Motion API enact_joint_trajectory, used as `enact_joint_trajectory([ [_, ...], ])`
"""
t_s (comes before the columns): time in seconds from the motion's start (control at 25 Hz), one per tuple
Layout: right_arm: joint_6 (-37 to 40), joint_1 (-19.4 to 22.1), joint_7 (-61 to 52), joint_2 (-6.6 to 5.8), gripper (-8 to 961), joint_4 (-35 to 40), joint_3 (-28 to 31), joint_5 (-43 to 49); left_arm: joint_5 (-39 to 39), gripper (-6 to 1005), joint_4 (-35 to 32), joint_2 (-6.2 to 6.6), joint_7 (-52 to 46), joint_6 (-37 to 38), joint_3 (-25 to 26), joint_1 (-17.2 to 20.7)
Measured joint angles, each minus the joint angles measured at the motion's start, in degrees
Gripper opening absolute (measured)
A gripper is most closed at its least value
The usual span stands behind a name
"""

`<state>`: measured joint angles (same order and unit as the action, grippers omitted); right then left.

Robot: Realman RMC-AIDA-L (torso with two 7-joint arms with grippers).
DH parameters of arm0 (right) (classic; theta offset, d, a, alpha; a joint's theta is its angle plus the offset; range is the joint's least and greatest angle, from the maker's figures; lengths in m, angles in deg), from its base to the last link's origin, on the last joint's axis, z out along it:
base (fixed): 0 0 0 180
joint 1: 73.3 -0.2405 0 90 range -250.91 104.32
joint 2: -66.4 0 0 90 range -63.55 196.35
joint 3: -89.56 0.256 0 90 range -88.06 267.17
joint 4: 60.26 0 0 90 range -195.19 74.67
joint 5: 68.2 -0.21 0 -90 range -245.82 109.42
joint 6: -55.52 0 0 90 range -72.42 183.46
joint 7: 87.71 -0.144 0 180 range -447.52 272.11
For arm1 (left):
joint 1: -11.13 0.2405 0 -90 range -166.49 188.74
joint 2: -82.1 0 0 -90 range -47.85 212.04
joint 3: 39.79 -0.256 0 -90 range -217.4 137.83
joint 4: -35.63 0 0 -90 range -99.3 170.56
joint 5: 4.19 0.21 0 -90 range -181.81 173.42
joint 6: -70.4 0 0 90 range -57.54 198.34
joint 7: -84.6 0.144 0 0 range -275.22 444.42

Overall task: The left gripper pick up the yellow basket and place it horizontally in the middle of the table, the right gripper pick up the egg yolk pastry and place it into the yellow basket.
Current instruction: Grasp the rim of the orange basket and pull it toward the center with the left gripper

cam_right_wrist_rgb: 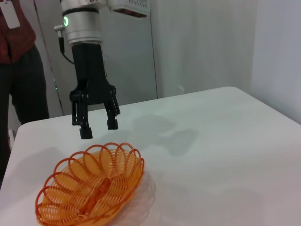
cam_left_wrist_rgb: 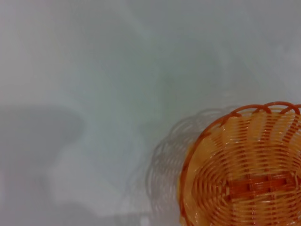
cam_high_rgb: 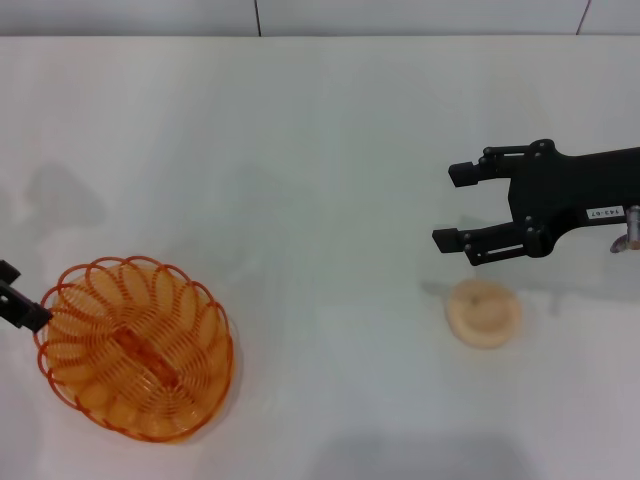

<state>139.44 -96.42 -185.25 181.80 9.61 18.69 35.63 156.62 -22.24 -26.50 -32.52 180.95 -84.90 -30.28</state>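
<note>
1. Orange-yellow wire, the yellow basket (cam_high_rgb: 135,348) sits near the front-left of the table (cam_high_rgb: 300,180), not in the middle; step one looks not done.
2. left gripper (cam_right_wrist_rgb: 96,122) hangs just above the basket's far-left rim, fingers spread, holding nothing.
3. egg yolk pastry (cam_high_rgb: 484,313) lies on the table at right, well apart from the basket; still to be picked.
4. right gripper (cam_high_rgb: 458,208) hovers just beyond the pastry, jaws apart, empty.
</note>
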Motion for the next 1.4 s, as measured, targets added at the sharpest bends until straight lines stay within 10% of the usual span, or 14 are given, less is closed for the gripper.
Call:
enact_joint_trajectory([
  [1.4, 0.4, 0.1, 0.4, -0.03, 817, -0.5, 0.2, -0.5, 1.5, 688, 8.5, -4.06, -1.2, -13.5, -1.3, -1.9],
])
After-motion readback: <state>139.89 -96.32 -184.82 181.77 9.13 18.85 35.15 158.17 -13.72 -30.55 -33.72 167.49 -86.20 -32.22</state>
